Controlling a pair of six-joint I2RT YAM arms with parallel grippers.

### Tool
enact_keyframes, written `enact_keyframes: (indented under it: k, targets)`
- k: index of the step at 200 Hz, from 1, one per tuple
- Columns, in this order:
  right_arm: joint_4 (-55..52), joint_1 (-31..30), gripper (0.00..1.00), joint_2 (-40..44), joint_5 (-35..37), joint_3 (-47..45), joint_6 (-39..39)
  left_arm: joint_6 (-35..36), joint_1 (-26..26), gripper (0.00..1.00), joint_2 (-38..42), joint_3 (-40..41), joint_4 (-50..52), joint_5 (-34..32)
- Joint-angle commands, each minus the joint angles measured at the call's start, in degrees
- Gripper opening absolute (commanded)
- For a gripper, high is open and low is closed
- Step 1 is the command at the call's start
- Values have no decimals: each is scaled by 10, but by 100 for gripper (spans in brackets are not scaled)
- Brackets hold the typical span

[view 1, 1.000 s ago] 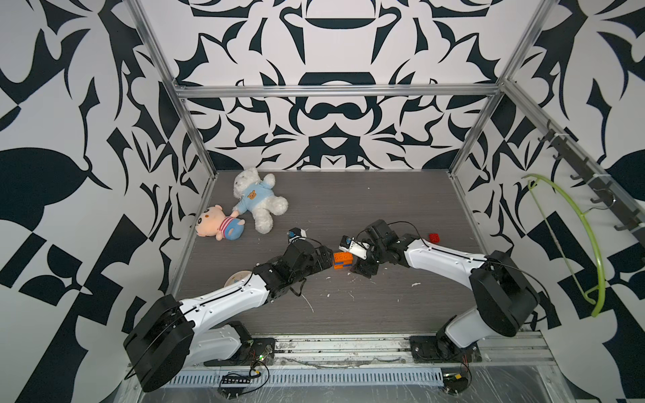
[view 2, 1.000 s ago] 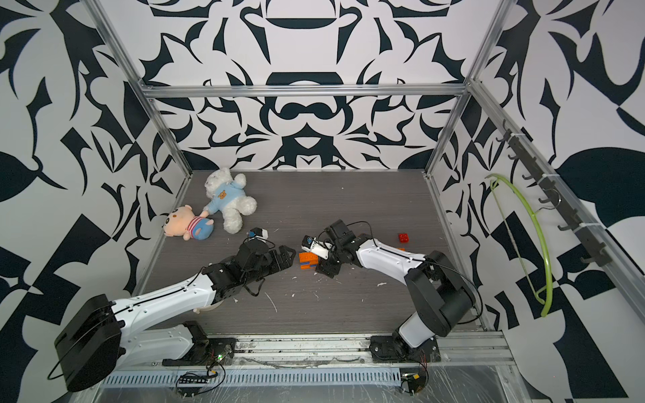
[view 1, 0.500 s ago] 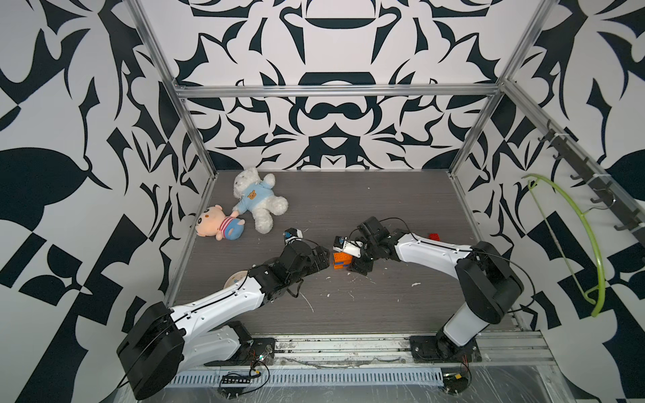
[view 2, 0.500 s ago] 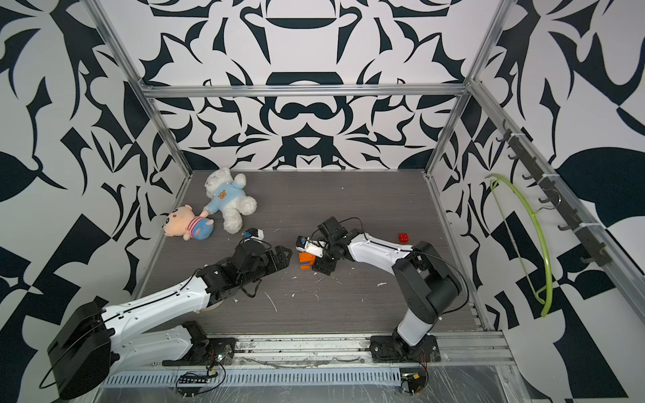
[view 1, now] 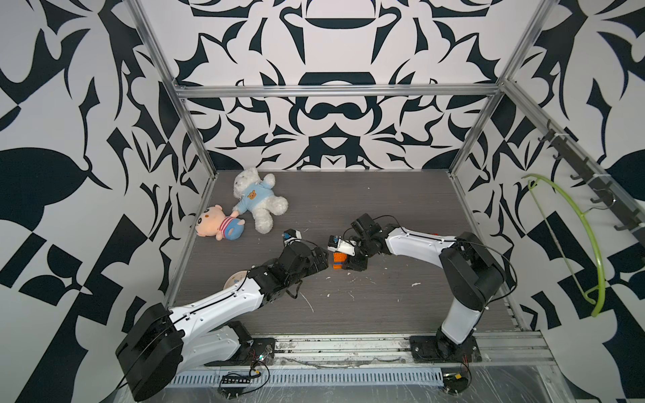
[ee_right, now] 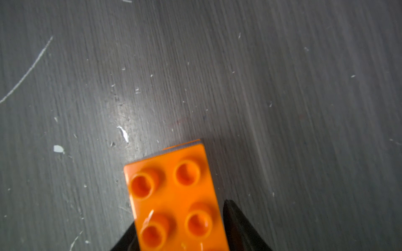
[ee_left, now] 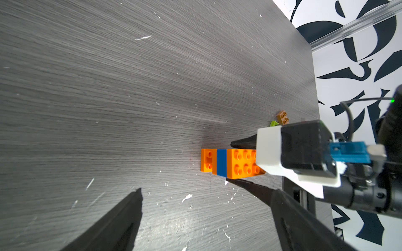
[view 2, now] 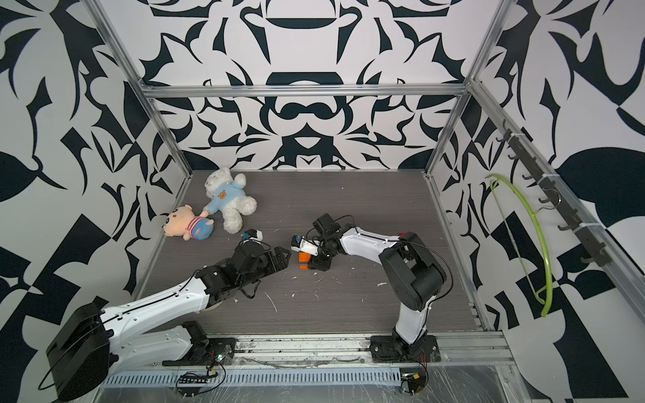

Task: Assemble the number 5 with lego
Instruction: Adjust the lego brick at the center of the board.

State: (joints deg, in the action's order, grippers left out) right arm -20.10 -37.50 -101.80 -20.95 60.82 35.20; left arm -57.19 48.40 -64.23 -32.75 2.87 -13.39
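Loosely, the orange brick (ee_right: 171, 189) (studs up) sits inside the right claw (ee_right: 179, 215).

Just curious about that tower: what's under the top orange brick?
Under the top orange plastic brick sits a blue plastic brick, then a lower orange brick jutting out. A white camera box covers the far end.

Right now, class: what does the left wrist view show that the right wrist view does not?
Left wrist only: a blue brick against the big orange brick, a smaller orange piece beyond, a brown brick, a lime green piece, the patterned wall. Right wrist only: nothing new, just closer studs. Shared: the big orange brick, right gripper closing on it, grey table.
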Motion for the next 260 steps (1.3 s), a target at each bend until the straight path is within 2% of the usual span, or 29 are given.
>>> enact_keyframes:
  k: [1, 29, 80, 117, 173, 260]
  targets:
    - [-25, -1, 45, 13, -22, 24, -7, 0, 1, 99, -3, 1, 15, -9]
    - [-49, -1, 39, -1, -40, 46, -18, -2, 1, 99, -5, 0, 15, -9]
    - [-57, -1, 37, -22, -88, 80, -63, -2, 1, 99, 2, -4, 28, -20]
    - [-42, -1, 37, -48, -146, 112, -111, -10, 1, 99, 48, 0, 54, -57]
    - [-16, -3, 37, -108, -171, 168, -200, -15, 1, 99, 110, 20, 80, -93]
    - [-46, -3, 38, -189, -210, 260, -265, -15, 1, 99, 64, 0, 64, -70]
